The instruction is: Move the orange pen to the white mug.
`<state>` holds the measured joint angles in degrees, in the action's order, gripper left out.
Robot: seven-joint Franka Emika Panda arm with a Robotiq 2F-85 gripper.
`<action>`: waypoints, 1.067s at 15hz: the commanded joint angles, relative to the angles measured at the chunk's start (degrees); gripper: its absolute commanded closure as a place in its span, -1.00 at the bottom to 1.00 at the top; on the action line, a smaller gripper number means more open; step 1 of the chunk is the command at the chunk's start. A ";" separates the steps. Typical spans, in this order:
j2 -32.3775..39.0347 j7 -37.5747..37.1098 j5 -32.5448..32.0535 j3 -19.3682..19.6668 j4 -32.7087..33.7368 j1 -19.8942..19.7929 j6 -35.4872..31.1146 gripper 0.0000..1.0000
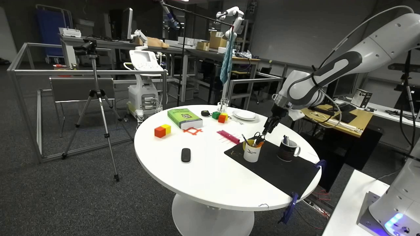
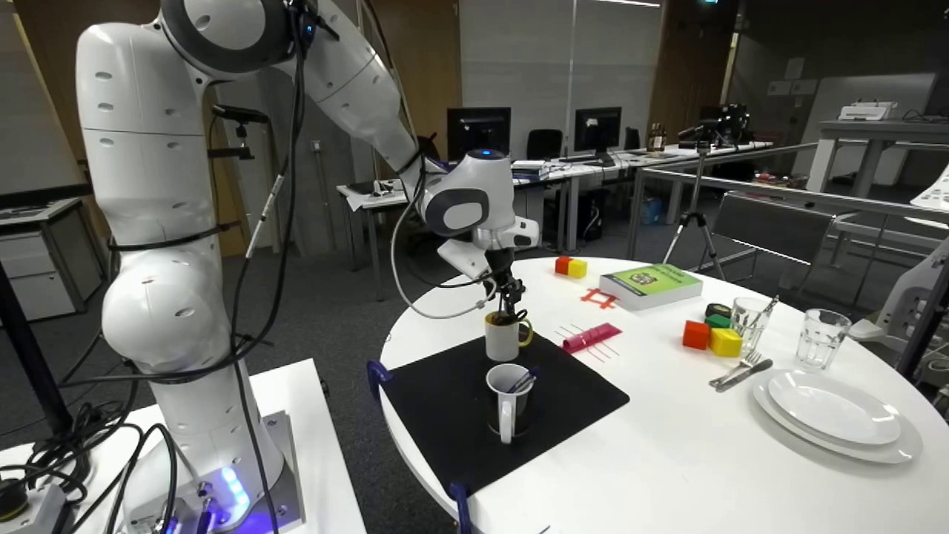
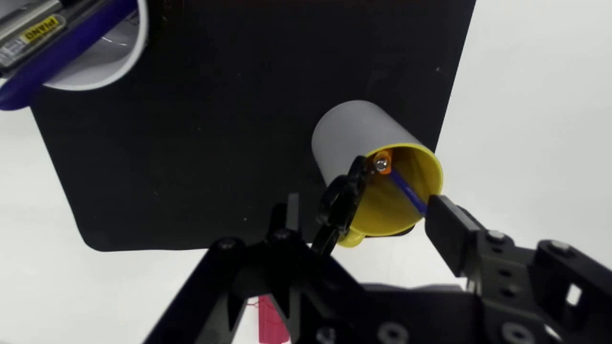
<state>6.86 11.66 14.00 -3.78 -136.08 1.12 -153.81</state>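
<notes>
The white mug (image 1: 252,156) with a yellow inside stands upright on the black mat; it also shows in an exterior view (image 2: 502,343) and the wrist view (image 3: 346,136). In it are an orange stick, taken as the orange pen (image 1: 260,144), black-handled scissors (image 3: 340,198) and a blue pen (image 3: 405,190). The wrist view shows the orange end (image 3: 385,157) with a round metal spot. My gripper (image 3: 363,212) is open just above the mug, also seen in both exterior views (image 1: 266,128) (image 2: 510,293). The scissors handles lie near its left finger. Nothing is gripped.
A dark mug (image 1: 286,152) with white inside and pens stands beside the white mug on the black mat (image 2: 445,393). A pink piece (image 2: 591,337), a green book (image 1: 185,118), colored cubes (image 2: 697,334), glasses (image 2: 821,337) and plates (image 2: 834,411) lie farther off.
</notes>
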 commanded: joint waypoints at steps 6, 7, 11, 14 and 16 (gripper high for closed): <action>-15.53 -9.35 1.83 5.48 -5.69 -4.68 4.15 -1.00; -16.22 -13.35 -0.95 5.89 -6.04 -5.44 4.22 -1.00; -17.80 -29.58 -22.60 -0.45 -7.18 -17.54 5.06 -1.00; -18.69 -35.84 -35.74 1.94 -5.71 -16.53 15.73 -1.00; -18.45 -33.52 -36.78 2.69 -4.65 -14.95 22.92 -1.00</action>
<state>-9.69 -22.19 -19.60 -2.14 -141.58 -15.79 -139.64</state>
